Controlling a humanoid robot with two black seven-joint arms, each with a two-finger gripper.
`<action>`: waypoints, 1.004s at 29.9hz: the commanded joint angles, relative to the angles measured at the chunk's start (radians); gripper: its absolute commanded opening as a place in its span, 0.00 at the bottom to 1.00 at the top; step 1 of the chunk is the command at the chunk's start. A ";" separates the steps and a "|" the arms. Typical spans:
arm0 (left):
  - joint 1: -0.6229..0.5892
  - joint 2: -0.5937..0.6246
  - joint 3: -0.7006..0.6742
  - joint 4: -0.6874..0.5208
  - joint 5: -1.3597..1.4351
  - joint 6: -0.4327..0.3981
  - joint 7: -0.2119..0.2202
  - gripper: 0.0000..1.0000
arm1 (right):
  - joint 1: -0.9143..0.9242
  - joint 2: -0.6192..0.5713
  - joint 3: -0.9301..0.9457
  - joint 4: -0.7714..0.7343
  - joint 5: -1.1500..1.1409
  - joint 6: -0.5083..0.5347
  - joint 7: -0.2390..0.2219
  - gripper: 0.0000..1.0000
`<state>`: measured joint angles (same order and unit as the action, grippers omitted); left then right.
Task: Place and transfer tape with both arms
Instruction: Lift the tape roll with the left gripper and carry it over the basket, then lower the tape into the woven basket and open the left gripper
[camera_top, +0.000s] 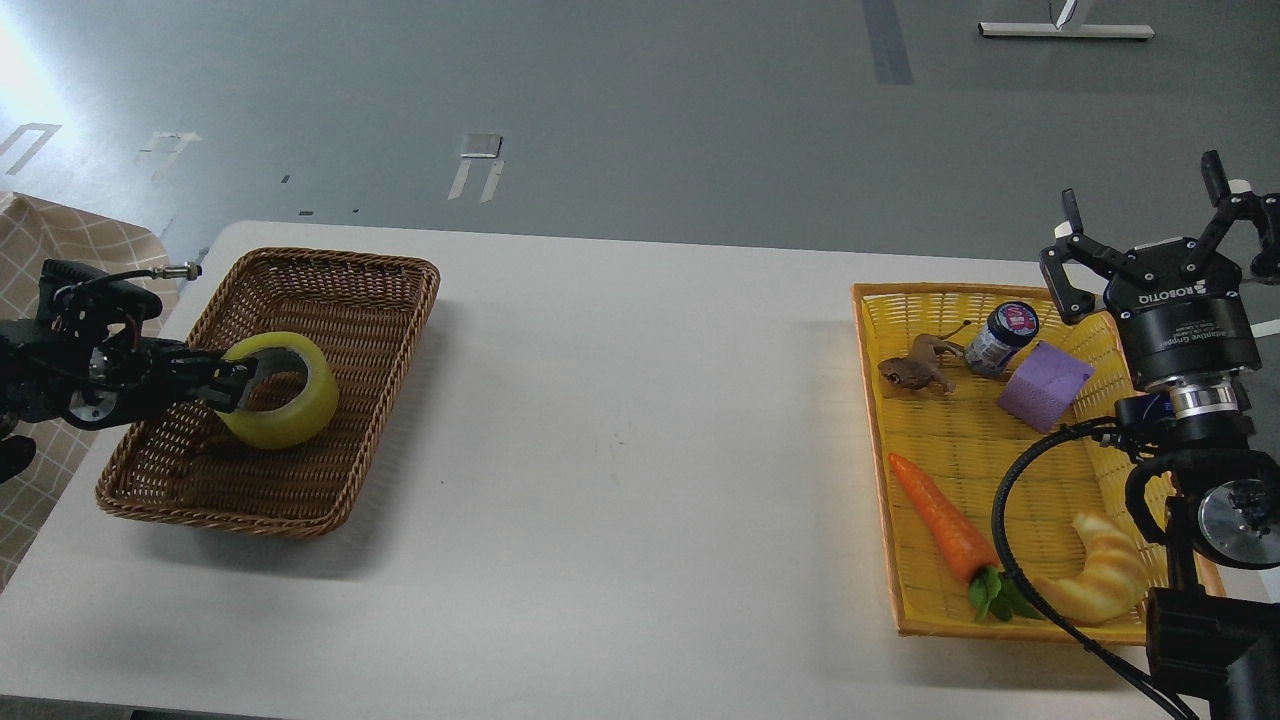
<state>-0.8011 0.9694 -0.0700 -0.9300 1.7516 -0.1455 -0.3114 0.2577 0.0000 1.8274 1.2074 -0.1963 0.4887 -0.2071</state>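
— Where's the tape (278, 392) right now?

— In the brown wicker basket (330, 290), over at about nine o'clock on the white table (620, 400). The roll is tilted up on its edge in the middle of the basket, its open core facing us.

— And the left gripper (240, 383)?

— It comes in from the left edge, its fingers closed on the roll's wall at the nine o'clock side, one finger reaching into the core. Whether the roll rests on the basket floor or hangs just above it, I cannot tell from here.

— The other arm?

— The right gripper (1150, 235) is up at about three o'clock, above the far-right corner of the yellow tray (940, 440). Its fingers are spread wide and hold nothing.

— What's in that tray?

— A long-tailed toy animal (915, 372) at the far end, a small jar with a dark lid (1000, 340) lying just beside it, and a purple block (1045, 385) touching the jar. Nearer us there's a toy carrot (945, 520) with green leaves, and a croissant toy (1100, 570) at the near-right corner, partly crossed by the arm's black cable (1005, 520).
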 joint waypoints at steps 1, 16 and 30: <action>0.005 -0.001 0.001 0.000 0.002 0.004 0.000 0.00 | 0.000 0.000 0.000 0.000 0.000 0.000 0.000 1.00; -0.003 0.002 -0.005 -0.006 -0.040 0.006 0.000 0.79 | 0.000 0.000 0.001 -0.002 0.000 0.000 0.000 1.00; -0.277 -0.081 -0.042 -0.084 -0.680 -0.008 -0.014 0.97 | 0.011 0.000 -0.004 0.003 0.000 0.000 0.000 1.00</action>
<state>-1.0576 0.9322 -0.1010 -0.9922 1.2701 -0.1532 -0.3253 0.2635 0.0000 1.8266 1.2085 -0.1963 0.4887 -0.2071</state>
